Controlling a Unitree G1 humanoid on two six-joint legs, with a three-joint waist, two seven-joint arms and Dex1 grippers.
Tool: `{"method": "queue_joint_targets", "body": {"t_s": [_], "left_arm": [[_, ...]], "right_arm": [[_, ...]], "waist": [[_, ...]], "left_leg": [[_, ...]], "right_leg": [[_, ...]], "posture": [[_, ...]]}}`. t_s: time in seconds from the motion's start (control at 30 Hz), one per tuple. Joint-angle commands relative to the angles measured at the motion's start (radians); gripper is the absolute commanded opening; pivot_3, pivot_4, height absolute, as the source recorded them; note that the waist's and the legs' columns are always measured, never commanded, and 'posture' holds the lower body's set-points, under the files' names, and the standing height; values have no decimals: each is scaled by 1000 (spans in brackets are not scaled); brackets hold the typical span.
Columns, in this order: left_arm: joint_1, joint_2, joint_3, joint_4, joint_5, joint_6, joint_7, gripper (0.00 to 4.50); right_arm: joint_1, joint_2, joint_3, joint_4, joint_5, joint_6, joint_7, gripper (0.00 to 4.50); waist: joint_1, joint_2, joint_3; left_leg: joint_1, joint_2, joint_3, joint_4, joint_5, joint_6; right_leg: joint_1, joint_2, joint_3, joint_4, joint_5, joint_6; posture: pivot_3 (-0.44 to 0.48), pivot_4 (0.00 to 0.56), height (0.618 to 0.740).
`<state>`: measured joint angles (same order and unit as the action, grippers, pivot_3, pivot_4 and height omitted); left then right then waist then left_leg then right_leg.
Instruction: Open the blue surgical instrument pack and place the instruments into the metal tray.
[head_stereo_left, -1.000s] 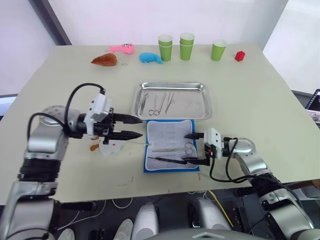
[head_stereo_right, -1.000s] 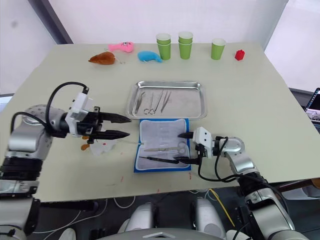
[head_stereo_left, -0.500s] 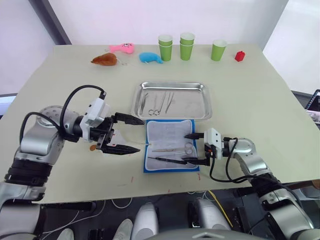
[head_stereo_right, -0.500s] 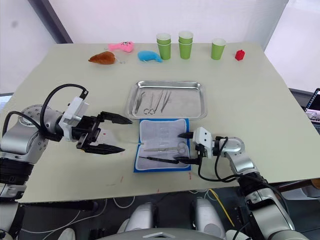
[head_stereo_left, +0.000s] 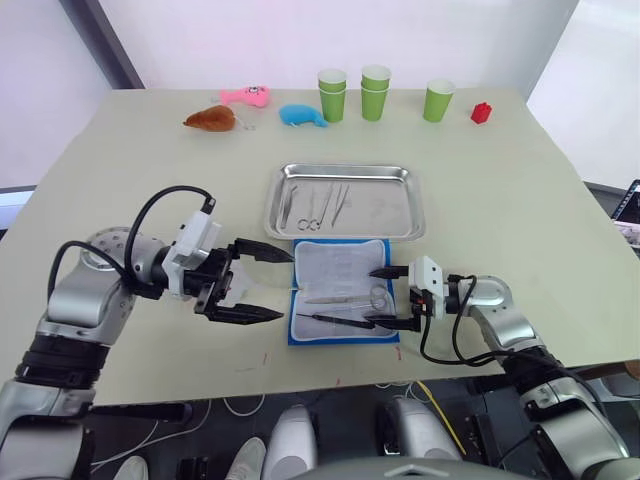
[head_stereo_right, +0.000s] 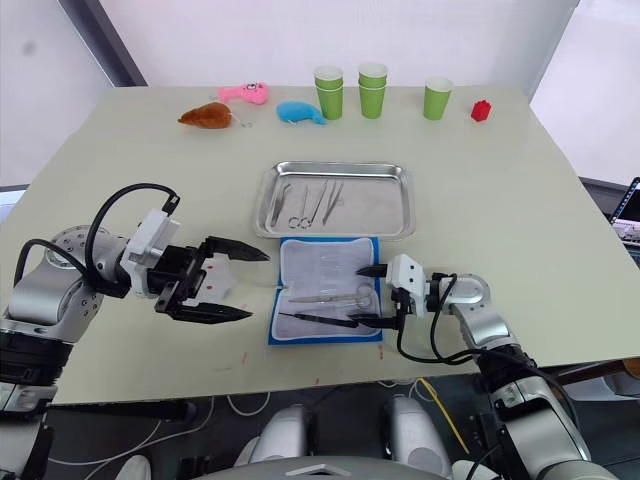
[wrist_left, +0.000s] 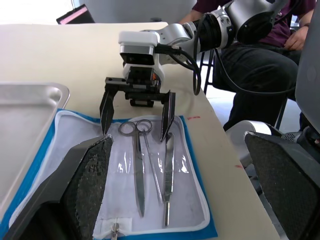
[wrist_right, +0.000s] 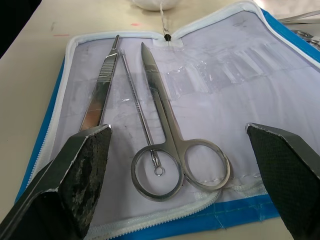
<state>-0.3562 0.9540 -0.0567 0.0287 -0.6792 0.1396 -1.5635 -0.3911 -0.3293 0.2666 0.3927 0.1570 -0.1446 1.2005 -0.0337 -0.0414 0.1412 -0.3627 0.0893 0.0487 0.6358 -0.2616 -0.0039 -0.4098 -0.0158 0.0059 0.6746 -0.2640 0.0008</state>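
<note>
The blue surgical instrument pack (head_stereo_left: 340, 262) lies open on the table, white lining up, just in front of the metal tray (head_stereo_left: 388, 206). On the lining rest silver scissors (wrist_right: 167, 131), a thin probe (wrist_right: 136, 111) and a flat-handled tool (wrist_right: 99, 94). Several instruments (head_stereo_left: 318, 206) lie in the tray's left half. My left gripper (head_stereo_left: 287, 286) is open wide at the pack's left edge, holding nothing. My right gripper (head_stereo_left: 369, 296) is open at the pack's right edge, its fingers either side of the scissor rings without touching them.
Green cups (head_stereo_left: 373, 91), a red block (head_stereo_left: 481, 112), a blue plush (head_stereo_left: 301, 116), a pink toy (head_stereo_left: 246, 96) and a brown toy (head_stereo_left: 210, 119) line the far edge. A small white object (head_stereo_left: 233, 290) sits by the left gripper. A person (wrist_left: 250, 50) sits beyond the table's near edge.
My left gripper moved toward the table's near edge and opened much wider. The right gripper and the instruments stayed put.
</note>
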Motion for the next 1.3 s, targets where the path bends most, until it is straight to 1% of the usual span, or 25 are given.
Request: {"method": "queue_joint_targets", "body": {"t_s": [0.03,0.2,0.43,0.63,0.73,0.83,0.97,1.07,1.1,1.3], "left_arm": [[2,-19,9,-10,28,-45,-51,4458],[7,-71,-21,5,64,-79,-51,4458],[24,-132,-26,10,99,-89,-44,4458],[73,-165,-22,-10,113,-77,-11,4458],[95,-188,-22,-8,124,-84,4,4458],[116,-215,-19,10,144,-105,14,4458],[124,-257,-25,69,188,-160,23,4458],[120,-300,-32,114,206,-195,27,4458],[117,-309,-36,123,209,-199,25,4458],[89,-341,-54,188,238,-229,-13,4458]], "right_arm": [[41,-11,37,22,-19,59,19,4500],[42,-28,26,-48,6,94,27,4500],[52,-59,-1,-157,36,137,15,4500],[40,-75,-31,-205,63,152,1,4500],[34,-84,-36,-217,71,160,2,4500],[27,-92,-44,-233,82,168,1,4500],[17,-104,-68,-264,108,178,-1,4500],[35,-132,-102,-340,156,216,8,4500],[47,-147,-114,-374,175,232,14,4500],[122,-234,-176,-534,274,320,23,4500]], "waist": [[0,0,0],[2,5,3],[4,8,6],[5,12,13],[6,13,13],[8,13,13],[16,13,14],[20,13,14],[22,15,15],[28,15,15]], "left_leg": [[0,0,0,0,0,0],[-2,0,0,0,0,0],[-6,0,0,0,0,0],[-9,0,-1,0,0,0],[-13,0,-1,1,0,0],[-17,0,-2,3,0,0],[-18,0,-2,3,0,0],[-18,0,-2,3,0,0],[-18,0,-3,4,0,0],[-20,0,-3,6,0,0]], "right_leg": [[0,0,0,0,0,0],[-1,0,0,-1,0,0],[-4,0,0,-3,0,0],[-6,0,0,-3,0,0],[-9,0,-2,-3,1,0],[-13,0,-2,-2,1,0],[-13,0,-2,-2,1,0],[-13,0,-3,-2,1,0],[-13,0,-3,-2,1,0],[-13,0,-4,-2,1,1]], "posture": [[0,150,740],[0,150,740],[0,150,740],[0,150,740],[0,150,740],[0,150,740],[0,150,740],[0,150,740],[0,150,740],[0,150,740]]}}
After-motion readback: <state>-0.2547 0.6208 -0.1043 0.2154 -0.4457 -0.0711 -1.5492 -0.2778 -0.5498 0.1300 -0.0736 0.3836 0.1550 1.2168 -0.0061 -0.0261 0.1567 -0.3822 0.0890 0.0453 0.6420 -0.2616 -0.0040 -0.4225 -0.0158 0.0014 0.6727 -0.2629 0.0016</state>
